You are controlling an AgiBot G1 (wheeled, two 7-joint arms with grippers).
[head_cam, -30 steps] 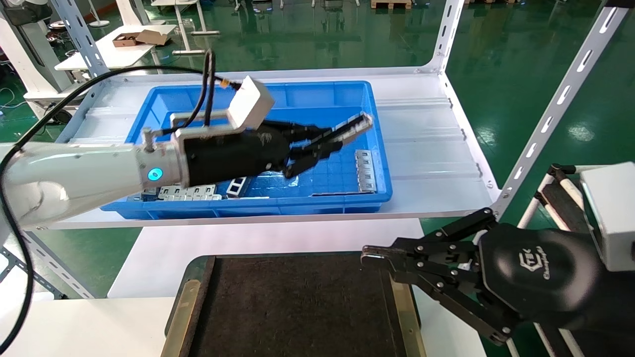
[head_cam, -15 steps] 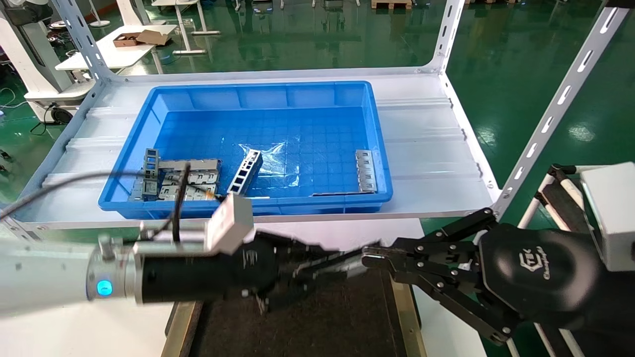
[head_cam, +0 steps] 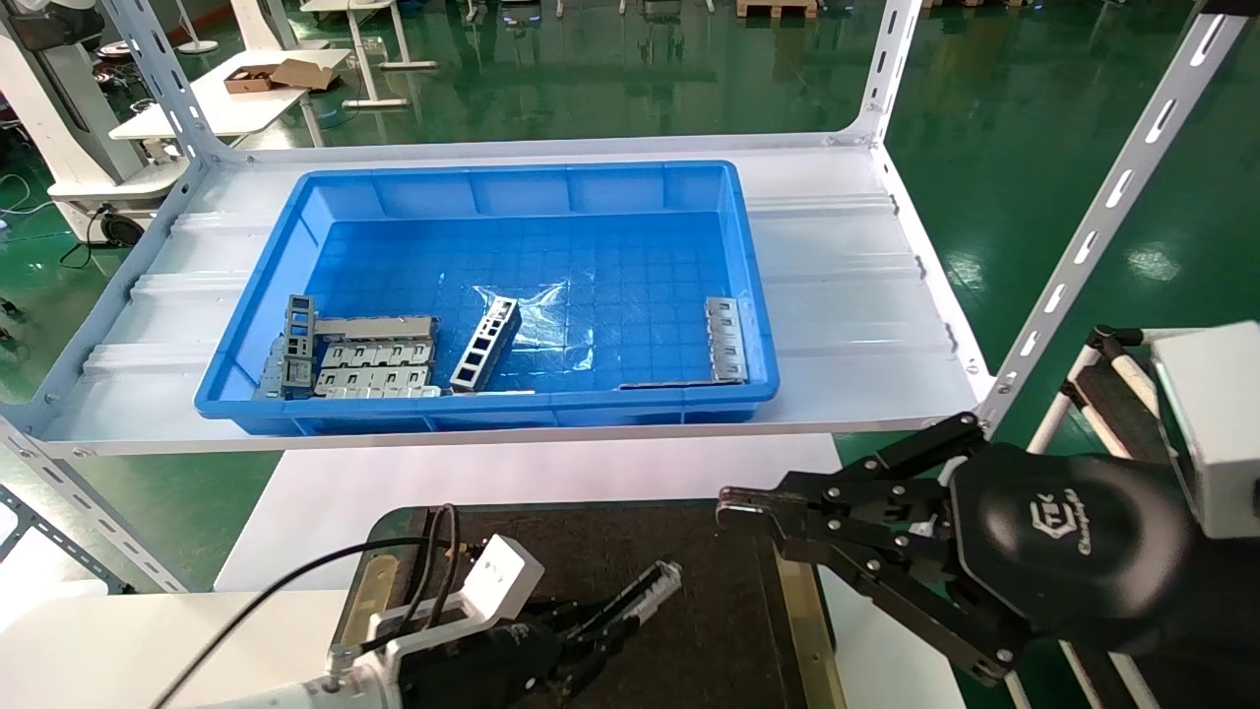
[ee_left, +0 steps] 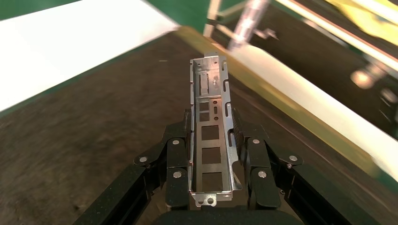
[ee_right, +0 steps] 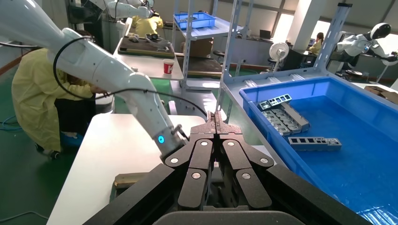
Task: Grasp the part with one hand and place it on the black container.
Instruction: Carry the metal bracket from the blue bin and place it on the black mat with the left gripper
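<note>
The left gripper's (ee_left: 211,154) fingers (ee_left: 176,159) are clamped on the part (ee_left: 211,126), which juts forward low over the black container (head_cam: 689,571). The right gripper (head_cam: 733,512), fingertips pressed together on nothing, hangs at the container's right edge.

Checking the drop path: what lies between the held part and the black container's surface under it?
Nothing. In the left wrist view the part, clamped in the left gripper, hangs over bare dark felt of the black container.
</note>
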